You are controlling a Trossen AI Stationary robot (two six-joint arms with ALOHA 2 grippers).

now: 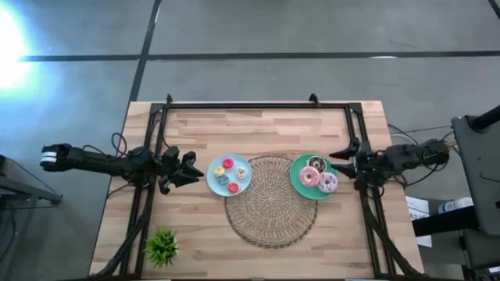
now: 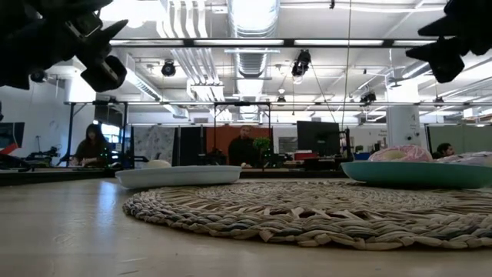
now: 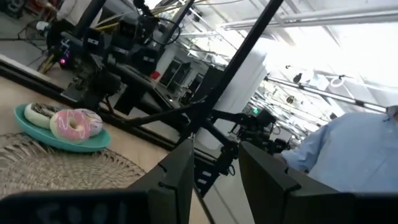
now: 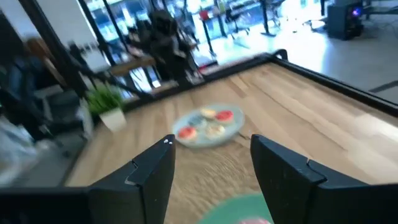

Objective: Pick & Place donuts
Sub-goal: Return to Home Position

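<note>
Three larger donuts lie on the green plate (image 1: 301, 181): a pink-frosted one (image 1: 309, 177), a lilac-white one (image 1: 327, 183) and a dark brown one (image 1: 316, 164). Several tiny red-pink, yellow, blue and white donuts (image 1: 228, 164) rest on the light-blue plate (image 1: 216, 181). My left gripper (image 1: 195, 168) hovers open in the air just left of the blue plate, holding nothing. My right gripper (image 1: 342, 162) hovers open at the green plate's right edge, empty too. The left wrist view shows the green plate (image 3: 37, 134) with the pink donut (image 3: 69, 124).
A round woven mat (image 1: 270, 201) lies between and under the two plates at the table's middle. A small spiky green plant (image 1: 162, 247) stands near the front left corner. A black frame (image 1: 258, 105) runs along the table's far and side edges. People sit in the room behind.
</note>
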